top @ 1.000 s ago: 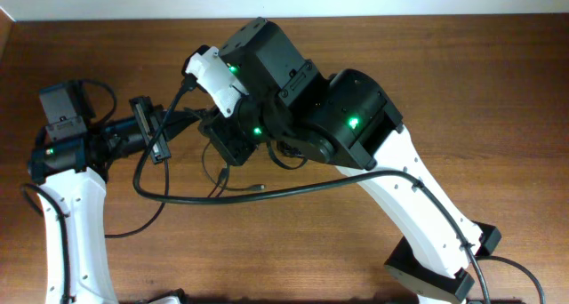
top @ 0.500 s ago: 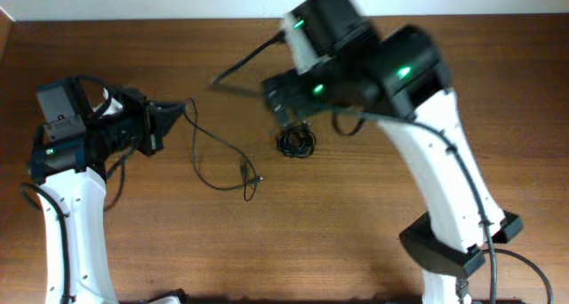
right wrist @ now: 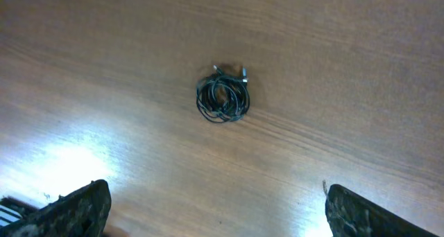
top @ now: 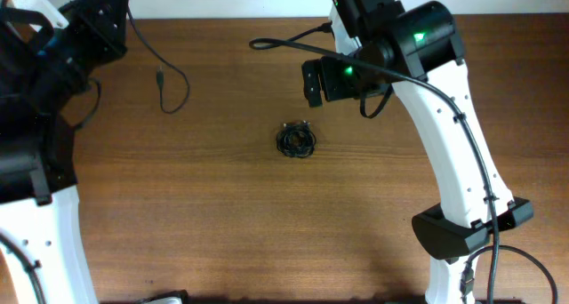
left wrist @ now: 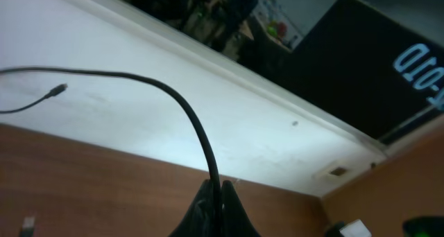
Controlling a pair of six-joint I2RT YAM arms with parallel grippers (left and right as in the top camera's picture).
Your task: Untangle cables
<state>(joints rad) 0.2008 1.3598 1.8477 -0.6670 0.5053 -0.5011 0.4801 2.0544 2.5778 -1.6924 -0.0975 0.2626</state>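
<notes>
left gripper [left wrist: 215, 208] pinched on one freed cord [left wrist: 186, 107], raised upper left; right gripper [right wrist: 218, 213] wide, empty. next: pick knot [right wrist: 222, 100] at centre.

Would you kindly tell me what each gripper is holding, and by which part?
The left gripper pinches a thin black cable on its cord, away from the plug end; the right gripper is open and empty.

A brown wooden table [top: 204, 224], a white strip [top: 222, 0] along its far edge, a black lettered panel [left wrist: 361, 64] beyond.
</notes>
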